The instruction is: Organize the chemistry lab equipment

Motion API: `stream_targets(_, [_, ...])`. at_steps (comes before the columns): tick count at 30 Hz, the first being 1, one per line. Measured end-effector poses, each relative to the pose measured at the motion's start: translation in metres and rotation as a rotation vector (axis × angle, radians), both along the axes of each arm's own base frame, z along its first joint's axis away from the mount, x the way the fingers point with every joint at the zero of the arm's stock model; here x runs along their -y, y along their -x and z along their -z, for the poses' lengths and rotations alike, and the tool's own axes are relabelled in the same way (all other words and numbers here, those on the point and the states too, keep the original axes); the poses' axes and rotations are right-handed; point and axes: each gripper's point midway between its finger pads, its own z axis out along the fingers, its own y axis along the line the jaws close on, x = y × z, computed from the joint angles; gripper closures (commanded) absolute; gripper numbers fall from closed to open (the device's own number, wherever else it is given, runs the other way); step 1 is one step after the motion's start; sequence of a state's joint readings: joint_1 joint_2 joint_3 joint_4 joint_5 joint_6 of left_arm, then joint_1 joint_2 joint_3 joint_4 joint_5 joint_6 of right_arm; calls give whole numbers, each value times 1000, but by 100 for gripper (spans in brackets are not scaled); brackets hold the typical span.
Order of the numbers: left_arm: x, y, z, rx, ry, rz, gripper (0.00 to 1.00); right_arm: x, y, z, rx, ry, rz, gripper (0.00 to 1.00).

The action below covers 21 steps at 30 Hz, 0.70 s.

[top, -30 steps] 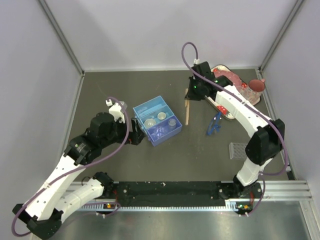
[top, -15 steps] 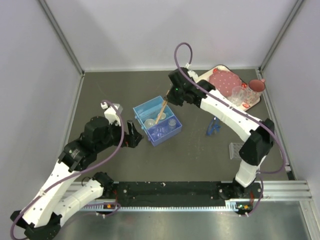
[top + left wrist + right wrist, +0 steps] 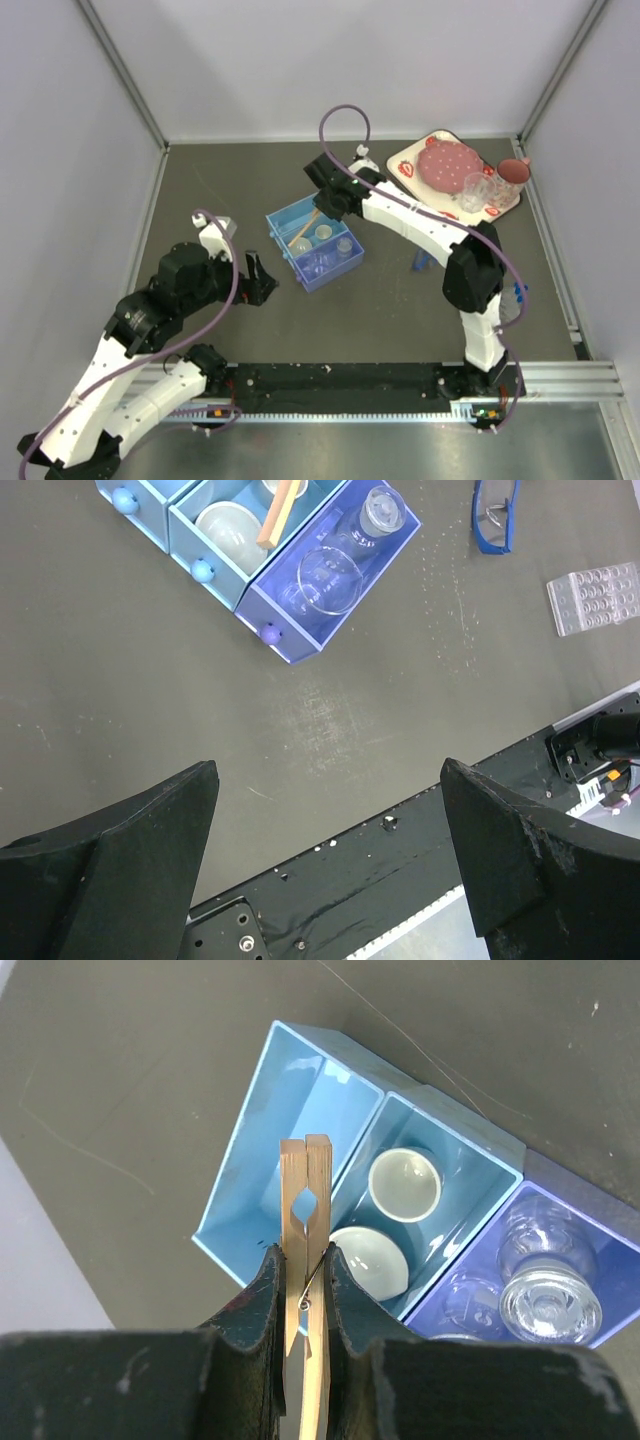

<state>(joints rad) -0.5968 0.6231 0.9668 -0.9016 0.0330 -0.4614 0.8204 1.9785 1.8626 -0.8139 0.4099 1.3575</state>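
Right arm swings left since a second ago, away from the white strawberry-print tray [image 3: 405, 165], and now reaches over the blue three-compartment plastic box [image 3: 275, 228]. Back then its pincer was above the dark grey counter [image 3: 220, 190], already holding the tongs. Left arm has drawn back a little, and its pincer no longer sits against the box's near side.

Right pincer [image 3: 303, 1260]: clamped on the thin tan wooden tongs [image 3: 305, 1190], gripping near the spring, free end pointing ahead. In the wrist view the tongs hang over the wall between the empty light-blue compartment and the middle one. Middle one holds two small white round dishes [image 3: 405, 1185]. Height above the box: cannot tell. Left wrist view shows the tan tip over the middle compartment, beside a dish. Darker blue compartment next along holds round clear glass flasks [image 3: 550, 1305].

Left pincer [image 3: 330, 830]: jaws spread wide, nothing between them, over bare counter, near the box but apart from it.

Further out: small blue pieces [image 3: 495, 520] and clear rectangular well rack [image 3: 598, 595] lie loose on the counter, well apart from the box.

Judgement: tongs are lifted and carried to the box, so release into a compartment looks like the step in hand. Blue pieces and rack not yet sorted, so the task stands partway.
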Motion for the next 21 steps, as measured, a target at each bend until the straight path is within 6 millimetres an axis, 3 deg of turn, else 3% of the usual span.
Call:
stream_targets(7, [-3,4,1,-6,-4,1,2,-1,-1,34,-55,37,35,100])
stream_targets(21, [-5,6,5,-13,-24,9,2,6,2,68,-106,82,78,100])
